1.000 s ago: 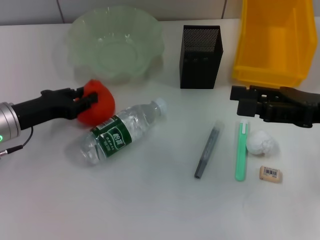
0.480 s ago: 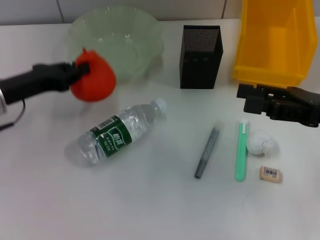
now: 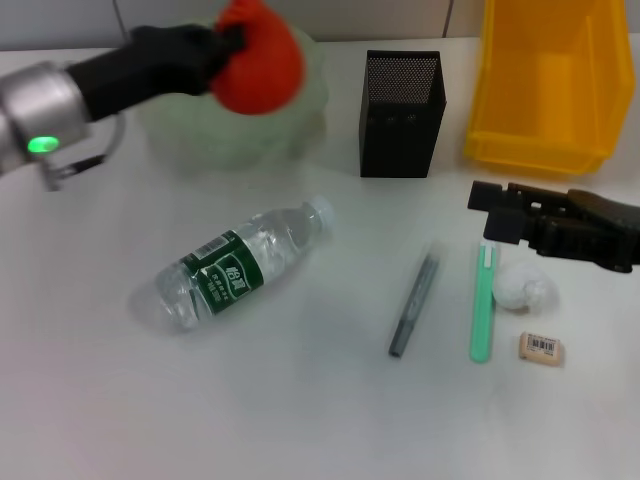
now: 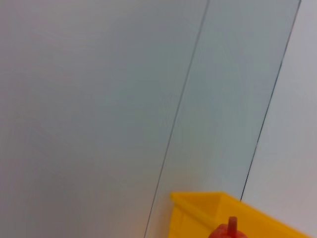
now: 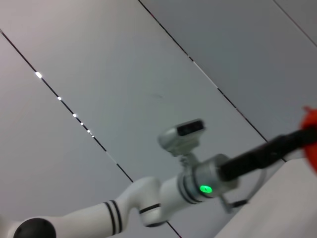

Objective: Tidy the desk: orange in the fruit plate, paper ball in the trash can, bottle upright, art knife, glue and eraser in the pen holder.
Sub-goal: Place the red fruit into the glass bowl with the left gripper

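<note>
My left gripper (image 3: 230, 45) is shut on the red-orange orange (image 3: 258, 58), held in the air over the pale-green fruit plate (image 3: 190, 140) at the back left. The orange's tip (image 4: 229, 229) peeks into the left wrist view. The bottle (image 3: 240, 265) lies on its side mid-table. The black mesh pen holder (image 3: 402, 112) stands left of the yellow trash can (image 3: 545, 85). My right gripper (image 3: 486, 213) hovers open high above the table, near the paper ball (image 3: 522, 288) and the top end of a green stick (image 3: 484, 305). A grey stick (image 3: 412, 305) and the eraser (image 3: 542, 347) lie nearby. I cannot tell which stick is the art knife and which the glue.
The white table ends at a grey tiled wall behind the plate and bin. The right wrist view shows my left arm (image 5: 198, 183) reaching across with the orange (image 5: 311, 139) at the picture's edge. The trash can's rim (image 4: 223, 215) appears in the left wrist view.
The left gripper lifted the orange off the table and carried it back and to the right, over the fruit plate. The right gripper shifted slightly toward the paper ball.
</note>
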You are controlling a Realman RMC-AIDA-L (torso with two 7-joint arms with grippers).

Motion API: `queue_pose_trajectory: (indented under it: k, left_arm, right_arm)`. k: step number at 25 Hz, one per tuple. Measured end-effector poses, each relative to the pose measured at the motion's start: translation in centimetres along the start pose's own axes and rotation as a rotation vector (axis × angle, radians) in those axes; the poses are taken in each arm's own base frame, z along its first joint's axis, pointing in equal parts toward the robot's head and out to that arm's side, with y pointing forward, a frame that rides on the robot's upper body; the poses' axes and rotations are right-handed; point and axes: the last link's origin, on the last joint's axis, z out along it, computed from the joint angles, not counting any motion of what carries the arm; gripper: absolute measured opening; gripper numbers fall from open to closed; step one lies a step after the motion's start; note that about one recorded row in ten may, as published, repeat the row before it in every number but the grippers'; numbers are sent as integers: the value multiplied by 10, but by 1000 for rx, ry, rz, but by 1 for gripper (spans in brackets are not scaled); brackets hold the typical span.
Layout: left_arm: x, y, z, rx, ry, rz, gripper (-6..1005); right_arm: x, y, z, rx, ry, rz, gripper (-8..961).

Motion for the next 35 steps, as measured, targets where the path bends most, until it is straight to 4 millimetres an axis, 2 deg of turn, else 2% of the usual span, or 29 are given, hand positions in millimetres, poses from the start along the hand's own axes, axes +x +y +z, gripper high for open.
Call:
queue_pose_trajectory:
  k: [2,3,5,8,15,24,28,30,31,33,34,35]
  left_arm:
    - [0,0,0,0,0,0,85]
    - [-9,-1,23,47,-24,60,82]
    - [-16,-7,34,115,-33,101,74]
    - [-17,-12,39,180,-19,150,88]
    - [-2,-25,44,277,16,267,120]
    - [-16,-18,48,244,-49,281,161]
    - [-17,-17,48,243,-45,266,180]
    - [-18,-16,48,240,-40,247,189]
    - [-18,-16,48,240,-40,247,232]
    - [-18,-16,48,238,-37,239,317]
    - [-17,-16,47,234,-32,228,360]
    - [-17,-14,47,225,-24,214,403]
  right_arm:
    - [2,0,0,-5,-3,5,838]
    - [4,1,1,-11,-5,8,838]
    - [9,2,1,-20,-8,12,837]
    - [12,3,1,-21,-11,17,837]
    - [19,3,3,-32,-20,37,837]
    - [16,3,3,-35,-28,31,837]
    - [9,4,3,-43,-15,13,836]
    - [-6,6,1,-31,24,5,836]
    - [-6,6,1,-31,24,5,835]
    - [-19,9,0,-11,56,-6,835]
    - [-26,12,0,6,77,-12,834]
    - [-43,18,-1,50,121,-25,834]
